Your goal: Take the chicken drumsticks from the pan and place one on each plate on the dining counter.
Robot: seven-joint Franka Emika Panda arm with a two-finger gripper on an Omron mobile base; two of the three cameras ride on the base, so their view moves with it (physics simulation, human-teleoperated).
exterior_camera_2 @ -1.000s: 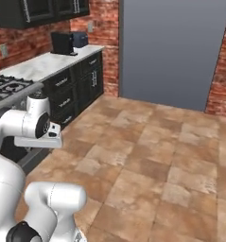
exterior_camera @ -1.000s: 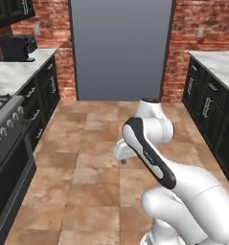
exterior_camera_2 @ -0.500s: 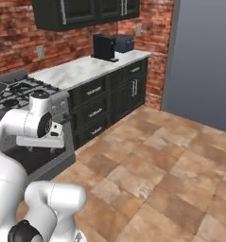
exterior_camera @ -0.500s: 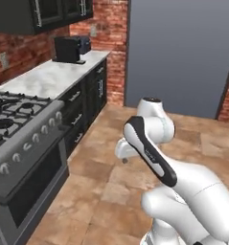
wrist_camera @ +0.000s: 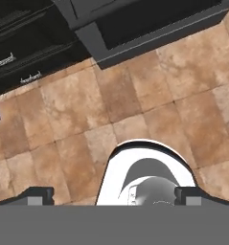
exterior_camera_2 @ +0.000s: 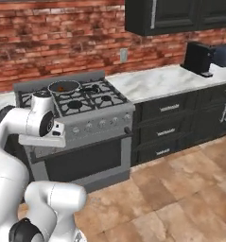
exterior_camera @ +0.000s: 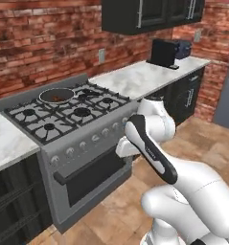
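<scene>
You're at the approach step: the pan (exterior_camera: 56, 96) with the drumsticks (exterior_camera: 55, 97) sits on the stove's (exterior_camera: 68, 115) back burner. Your pincer (wrist_camera: 114, 194) hangs open and empty over the floor; next, reach up to the pan.

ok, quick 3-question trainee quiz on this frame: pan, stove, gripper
1. True or false: the pan sits on a rear burner of the stove.
2. What lies in the pan: A) orange-brown food B) water C) a plate?
3. Fill in: the gripper points down at the tiled ____, jaws wide open.

Key: 1 true; 2 A; 3 floor.
</scene>
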